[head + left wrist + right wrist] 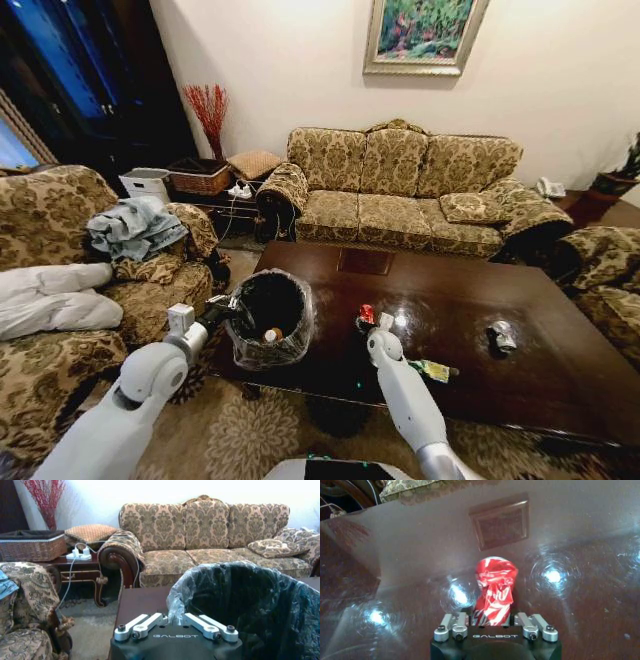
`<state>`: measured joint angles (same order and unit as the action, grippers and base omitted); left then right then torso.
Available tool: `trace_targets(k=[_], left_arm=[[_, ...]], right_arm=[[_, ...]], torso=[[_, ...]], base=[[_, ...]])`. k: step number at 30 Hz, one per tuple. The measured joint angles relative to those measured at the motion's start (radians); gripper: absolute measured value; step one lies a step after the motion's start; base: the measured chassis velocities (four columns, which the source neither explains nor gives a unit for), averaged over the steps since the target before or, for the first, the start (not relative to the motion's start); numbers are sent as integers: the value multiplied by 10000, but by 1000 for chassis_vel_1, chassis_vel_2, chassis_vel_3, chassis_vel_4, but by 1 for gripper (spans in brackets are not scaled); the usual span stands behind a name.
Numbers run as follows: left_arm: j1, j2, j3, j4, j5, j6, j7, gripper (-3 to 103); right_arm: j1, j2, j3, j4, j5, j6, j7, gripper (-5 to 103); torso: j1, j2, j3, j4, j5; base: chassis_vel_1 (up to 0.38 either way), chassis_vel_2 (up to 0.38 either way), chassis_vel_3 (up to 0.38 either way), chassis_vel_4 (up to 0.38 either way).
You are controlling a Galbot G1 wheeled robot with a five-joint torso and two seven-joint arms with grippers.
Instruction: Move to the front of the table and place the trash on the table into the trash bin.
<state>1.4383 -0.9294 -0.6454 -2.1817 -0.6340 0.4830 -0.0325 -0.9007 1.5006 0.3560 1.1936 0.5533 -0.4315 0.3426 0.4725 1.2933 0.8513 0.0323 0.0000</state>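
The right gripper (492, 620) is closing around the red can (494, 588) on the table (450, 300), near its left edge. The left gripper (175, 624) is clamped on the bin's (270, 315) rim.

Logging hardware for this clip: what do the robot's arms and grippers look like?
Both arms are smooth glossy white shells with rounded joints. The left arm has a ball-like elbow and a small white boxy wrist module. The left gripper and right gripper have dark grey bodies marked GALBOT in white, with silver metal finger links and dark bolts.
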Motion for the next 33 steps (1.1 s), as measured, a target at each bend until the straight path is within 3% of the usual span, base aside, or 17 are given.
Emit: trace_targets(k=[8, 13, 15, 18, 21, 23, 26, 29, 33], left_arm=[[-5, 11, -2, -61, -7, -63, 3, 4], [17, 20, 7, -199, -46, -44, 3, 4], [18, 118, 39, -233, -71, -15, 5, 4], [0, 198, 65, -235, -112, 14, 4, 4], [-181, 575, 299, -238, -412, 292, 37, 4], [-234, 682, 387, -242, -558, 389, 55, 4], [-516, 1255, 990, -262, -1317, 797, 50, 4], [-819, 1590, 1444, -206, -1588, 894, -8, 4], [-1256, 1820, 1885, -119, -1902, 995, -173, 4]], right_arm=[[-246, -150, -39, 631, -9, 278, 148, 21], [-574, -592, -206, 1969, -178, 500, 269, 21], [-865, -1374, -442, 3752, -188, 685, 245, 21], [-966, -1830, -548, 4644, -160, 808, 92, 21], [-957, -3716, -802, 7896, 784, 980, -1063, 21], [-876, -4086, -881, 8429, 1236, 925, -1331, 21], [-492, -5306, -1543, 9913, 2673, 794, -2368, 21], [-359, -5673, -2190, 10334, 2822, 813, -2930, 21], [-304, -5618, -3013, 10266, 2138, 1028, -3620, 21]], torso=[[0, 0, 0, 0, 1], [1, 0, 0, -1, 2], [0, 0, 0, 1, 5], [-1, 0, -1, 0, -2], [-2, 1, -2, -2, -3], [-2, 0, -2, -2, 1], [-2, 1, -2, -1, -1], [-2, 0, -1, 0, 1], [-2, 0, -1, -2, -1]], base=[[0, 0, 0, 0], [0, 0, 0, 0], [0, 0, 0, 0], [0, 0, 0, 0], [0, 0, 0, 0], [0, 0, 0, 0], [0, 0, 0, 0], [0, 0, 0, 0], [0, 0, 0, 0]])
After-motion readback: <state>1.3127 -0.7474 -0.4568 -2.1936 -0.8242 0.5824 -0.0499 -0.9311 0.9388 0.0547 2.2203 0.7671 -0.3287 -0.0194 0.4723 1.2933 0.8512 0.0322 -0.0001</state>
